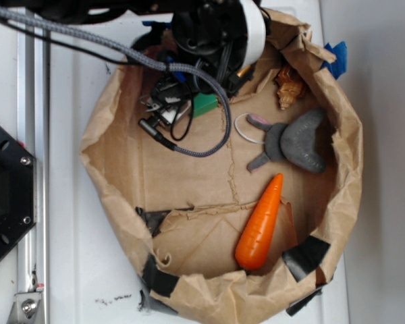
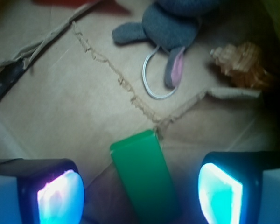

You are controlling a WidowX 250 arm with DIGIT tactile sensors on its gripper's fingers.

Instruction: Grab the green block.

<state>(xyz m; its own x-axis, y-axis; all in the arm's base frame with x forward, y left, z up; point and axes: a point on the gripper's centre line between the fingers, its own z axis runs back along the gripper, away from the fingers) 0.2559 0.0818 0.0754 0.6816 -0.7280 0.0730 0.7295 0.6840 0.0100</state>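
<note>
Now end effector (image 2: 140,193) spread wide, green block (image 2: 144,179) between its untouching fingers (image 2: 60,198).

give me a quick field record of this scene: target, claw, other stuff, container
target: green block, lying flat on the brown paper, between the claw's fingers
claw: claw open, fingers either side of the block with gaps on both sides, not yet closed on it
other items: carrot, grey plush, white ring, shell
container: paper-lined tub
blue tape: on the rim
</note>
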